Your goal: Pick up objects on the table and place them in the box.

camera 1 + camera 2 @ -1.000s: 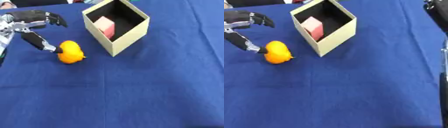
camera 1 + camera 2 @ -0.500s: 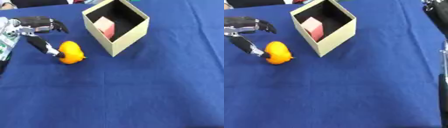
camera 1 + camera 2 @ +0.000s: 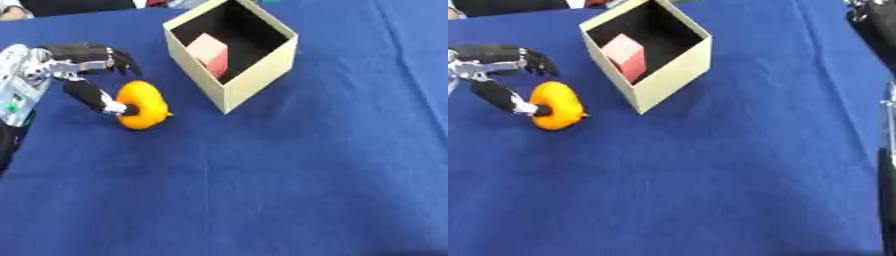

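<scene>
1. One orange rounded object (image 3: pixel 143 105) lies on the blue desk (image 3: pixel 289 175) in the left eye view, left of the cream box (image 3: pixel 254 70) and apart from it. The box stands open-topped with a pink block (image 3: pixel 210 51) inside, against its left inner wall. The left hand (image 3: pixel 83 65) enters from the left edge: its thumb tip touches the orange object's left side, while its fingers arch above the object, curled but not wrapped round it. The object rests on the desk, not lifted.

2. Same layout in the right eye view: orange object (image 3: pixel 556 106) near the box (image 3: pixel 662 70), left hand (image 3: pixel 500 57) at its left with the thumb against it. At the right edge a dark strip of the right arm (image 3: pixel 888 165) shows; the right hand itself is partly seen at the upper right.
</scene>
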You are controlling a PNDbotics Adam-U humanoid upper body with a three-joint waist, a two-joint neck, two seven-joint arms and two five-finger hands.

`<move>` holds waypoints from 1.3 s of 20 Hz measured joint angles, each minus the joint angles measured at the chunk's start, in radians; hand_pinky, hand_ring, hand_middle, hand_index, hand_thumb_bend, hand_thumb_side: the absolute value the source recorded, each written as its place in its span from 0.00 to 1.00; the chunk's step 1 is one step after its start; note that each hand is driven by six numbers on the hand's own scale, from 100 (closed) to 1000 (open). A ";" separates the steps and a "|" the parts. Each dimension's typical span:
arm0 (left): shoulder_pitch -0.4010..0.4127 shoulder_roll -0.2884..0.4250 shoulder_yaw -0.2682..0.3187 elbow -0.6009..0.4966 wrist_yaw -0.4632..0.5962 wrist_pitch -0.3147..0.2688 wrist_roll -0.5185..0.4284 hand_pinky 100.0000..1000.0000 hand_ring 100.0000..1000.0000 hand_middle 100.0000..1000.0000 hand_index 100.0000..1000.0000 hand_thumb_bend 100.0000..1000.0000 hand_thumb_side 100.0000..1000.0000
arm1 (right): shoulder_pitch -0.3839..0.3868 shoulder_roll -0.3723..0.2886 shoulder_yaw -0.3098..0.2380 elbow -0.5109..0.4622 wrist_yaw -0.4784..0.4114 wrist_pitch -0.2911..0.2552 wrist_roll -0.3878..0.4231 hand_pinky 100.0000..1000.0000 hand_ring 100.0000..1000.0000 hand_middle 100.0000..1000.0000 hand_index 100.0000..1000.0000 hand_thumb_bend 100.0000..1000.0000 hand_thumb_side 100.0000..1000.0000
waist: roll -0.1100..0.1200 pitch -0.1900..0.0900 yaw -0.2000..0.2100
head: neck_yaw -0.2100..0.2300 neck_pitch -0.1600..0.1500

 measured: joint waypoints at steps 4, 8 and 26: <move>0.000 -0.001 -0.007 -0.008 0.039 0.005 -0.014 0.67 0.66 0.62 0.68 0.24 0.50 | 0.001 0.000 0.000 0.000 0.000 0.001 -0.001 0.89 1.00 0.58 0.89 0.00 0.63 | 0.000 0.000 0.003 | -0.001 0.000; 0.002 -0.001 -0.013 -0.016 0.070 0.013 -0.038 0.63 0.61 0.58 0.63 0.12 0.42 | 0.007 0.000 0.000 0.000 0.000 0.005 -0.005 0.89 1.00 0.58 0.89 0.00 0.63 | 0.000 0.000 0.004 | -0.005 0.000; 0.010 0.020 -0.018 -0.074 0.159 0.048 -0.076 0.60 0.53 0.65 0.66 0.00 0.03 | 0.022 0.000 -0.006 -0.006 0.000 0.014 -0.014 0.89 1.00 0.58 0.89 0.00 0.63 | 0.000 -0.015 0.018 | -0.016 0.000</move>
